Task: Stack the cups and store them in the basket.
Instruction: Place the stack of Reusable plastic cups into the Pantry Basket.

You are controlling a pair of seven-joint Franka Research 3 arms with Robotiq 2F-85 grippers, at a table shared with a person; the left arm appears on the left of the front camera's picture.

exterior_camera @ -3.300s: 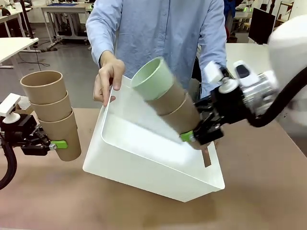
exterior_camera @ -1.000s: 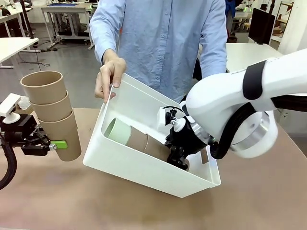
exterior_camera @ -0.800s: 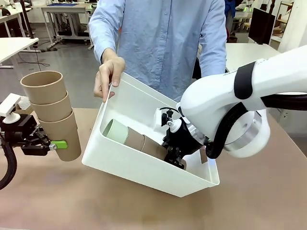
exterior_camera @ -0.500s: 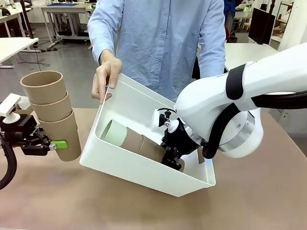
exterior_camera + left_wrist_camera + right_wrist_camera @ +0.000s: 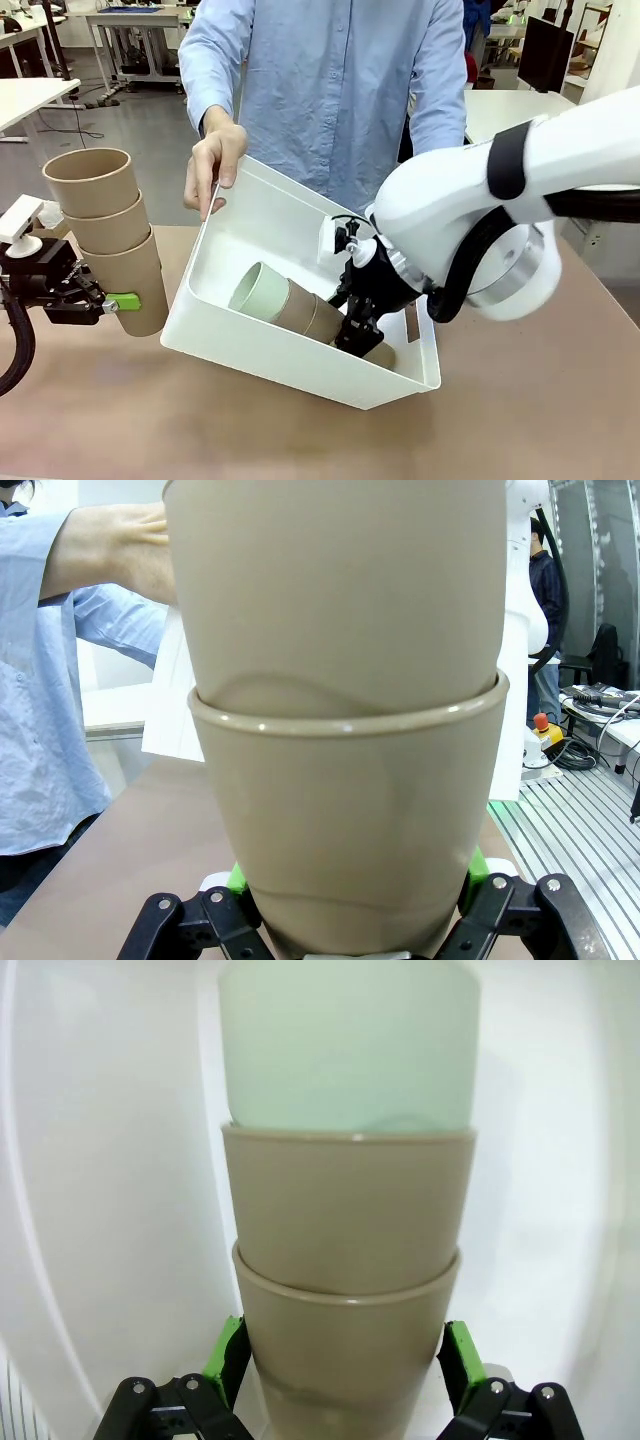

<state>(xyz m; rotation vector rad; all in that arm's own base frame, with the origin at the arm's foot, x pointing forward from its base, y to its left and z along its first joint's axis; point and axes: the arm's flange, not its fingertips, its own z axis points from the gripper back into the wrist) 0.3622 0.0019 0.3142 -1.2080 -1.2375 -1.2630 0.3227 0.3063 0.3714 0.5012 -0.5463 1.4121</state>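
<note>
The white basket (image 5: 265, 355) is held tilted above the table, its far rim lifted by the person's hand (image 5: 212, 165). My right gripper (image 5: 360, 338) is inside it, shut on the bottom tan cup of a stack (image 5: 315, 318) that lies along the basket floor. The mint green cup (image 5: 258, 292) is the stack's open end. In the right wrist view the green pads (image 5: 226, 1360) press both sides of the bottom cup (image 5: 345, 1335), with the mint cup (image 5: 348, 1045) farthest off. At the left, my left gripper (image 5: 118, 302) is shut on an upright stack of three tan cups (image 5: 105, 235), seen close up as nested cups (image 5: 345, 810).
The person in a light blue shirt (image 5: 330, 90) stands at the far side, right behind the basket. My bulky white right arm (image 5: 480, 230) hangs over the basket's right end. Bare brown tabletop (image 5: 300, 430) lies in front of the basket.
The person has shifted the basket leftward and tipped it further. My right gripper has moved down into the basket with its stack, which now lies closer to the near wall. The left arm has stayed still.
</note>
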